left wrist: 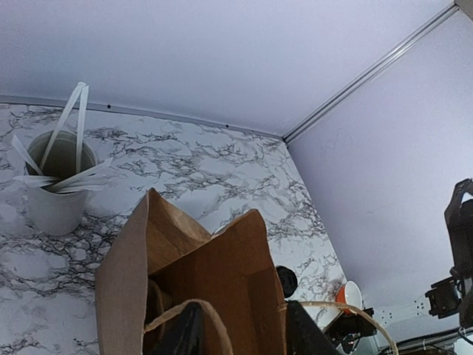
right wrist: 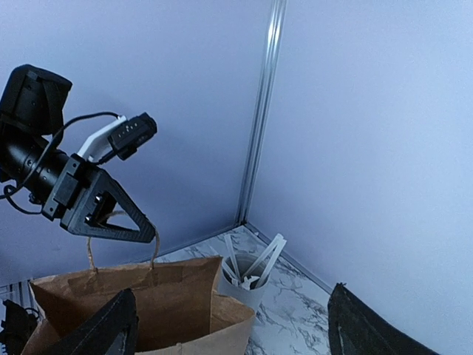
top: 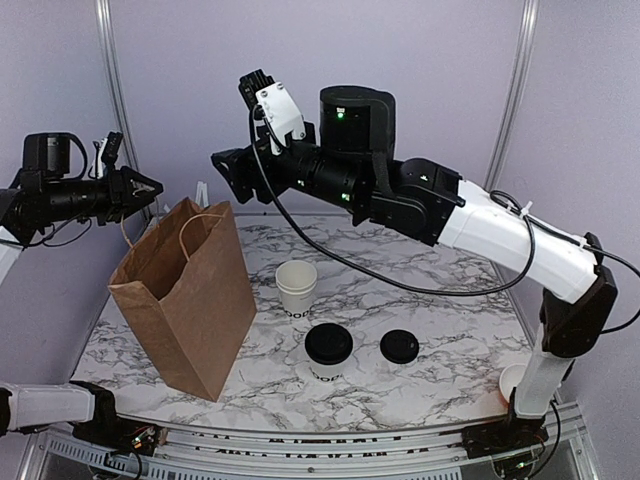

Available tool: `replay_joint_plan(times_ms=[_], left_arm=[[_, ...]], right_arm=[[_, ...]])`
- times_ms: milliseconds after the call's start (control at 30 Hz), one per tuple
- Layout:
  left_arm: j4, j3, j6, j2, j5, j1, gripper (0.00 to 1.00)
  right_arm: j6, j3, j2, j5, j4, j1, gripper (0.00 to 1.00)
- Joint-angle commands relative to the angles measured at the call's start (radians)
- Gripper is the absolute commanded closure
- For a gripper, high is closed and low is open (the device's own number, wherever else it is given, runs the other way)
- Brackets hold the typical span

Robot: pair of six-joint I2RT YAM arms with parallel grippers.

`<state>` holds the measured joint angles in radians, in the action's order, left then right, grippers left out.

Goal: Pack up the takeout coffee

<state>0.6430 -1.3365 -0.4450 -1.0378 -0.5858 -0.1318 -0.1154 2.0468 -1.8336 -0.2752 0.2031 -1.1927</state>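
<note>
The takeout coffee, a white cup with a black lid, stands on the marble table near the front middle, with nothing touching it. A brown paper bag stands upright to its left, mouth open. My left gripper hovers above the bag's back left corner. In the left wrist view its fingers stand apart over the bag's mouth, and a paper handle arcs across one finger. My right gripper hangs high over the bag's back edge, open and empty.
A lidless stack of white cups stands behind the coffee and a loose black lid lies to its right. A white cup of stirrers sits in the back corner behind the bag. An orange-and-white cup stands by the right arm's base.
</note>
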Motion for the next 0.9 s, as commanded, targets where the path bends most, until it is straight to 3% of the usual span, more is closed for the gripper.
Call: replay_joint_plan(times_ms=[0,333,600,767,867], left_arm=[[0.055,-0.044,0.036,0.033,0.111,0.003,0.56],[0.076,-0.05,0.053,0.095,0.297,0.002,0.26],[0.062,-0.021,-0.024,0.171,0.483,0.003,0.03],[0.117,0.006,-0.142,0.216,0.748,0.004,0.01],[0.192,0.025,-0.192,0.199,0.831,0.004,0.01]], right_arm=[[0.05,-0.097,0.081,-0.036,0.056,0.015,0.15],[0.165,-0.459,0.291,0.025,0.076,0.105,0.15],[0.195,-0.586,0.354,0.034,0.124,0.122,0.15],[0.2,-0.634,0.375,0.037,0.122,0.124,0.15],[0.202,-0.654,0.383,0.048,0.124,0.123,0.15]])
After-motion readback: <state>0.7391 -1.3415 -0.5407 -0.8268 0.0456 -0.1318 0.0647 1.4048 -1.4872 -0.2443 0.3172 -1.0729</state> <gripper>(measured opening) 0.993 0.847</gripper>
